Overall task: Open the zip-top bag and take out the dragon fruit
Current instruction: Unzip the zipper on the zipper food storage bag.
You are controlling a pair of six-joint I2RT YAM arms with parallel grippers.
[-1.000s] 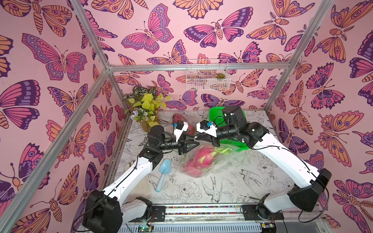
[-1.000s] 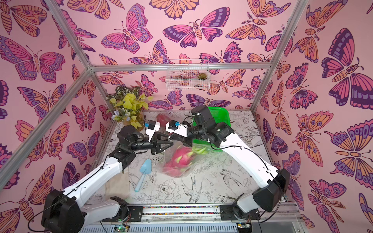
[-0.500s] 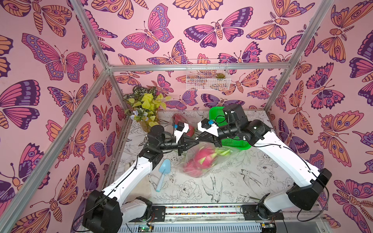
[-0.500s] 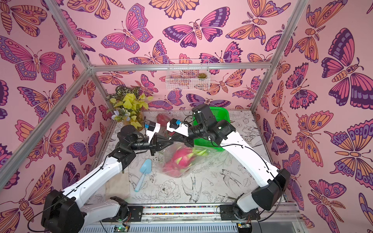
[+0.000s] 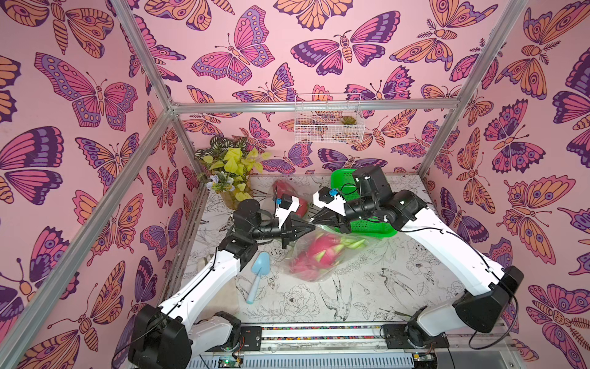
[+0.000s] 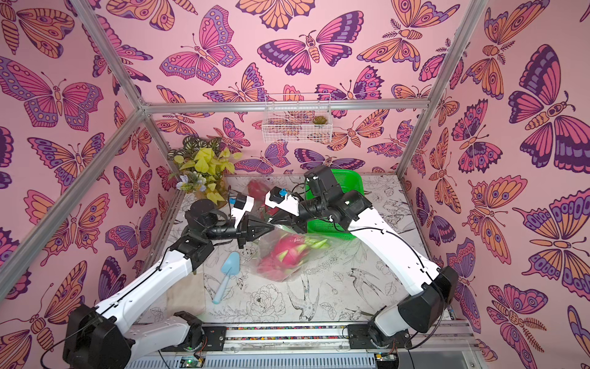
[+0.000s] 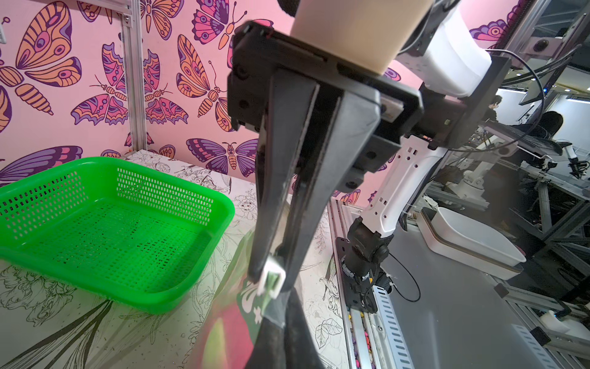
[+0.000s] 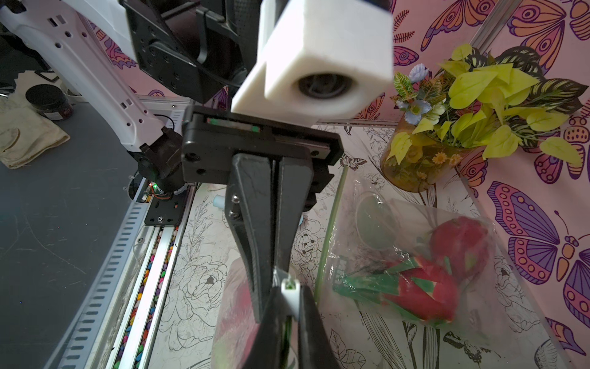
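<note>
The left gripper (image 5: 311,227) has closed since a second ago, when its jaws stood apart; it now pinches the top edge of the clear bag (image 5: 322,252) just beside the white zipper slider (image 7: 271,281). The right gripper (image 5: 316,220) is closed on that same edge, as it was before, its tips meeting the left gripper's. The bag hangs from both grippers to the table (image 5: 367,297) at mid-table and has barely moved. Inside it lie pink dragon fruit (image 5: 319,250) with green-tipped scales. A second bag of dragon fruit (image 8: 447,265) lies at the far left, near the potted plant (image 5: 231,169). The green basket (image 5: 367,225) sits at the far right, and a blue scoop (image 5: 260,271) lies left of the held bag.
</note>
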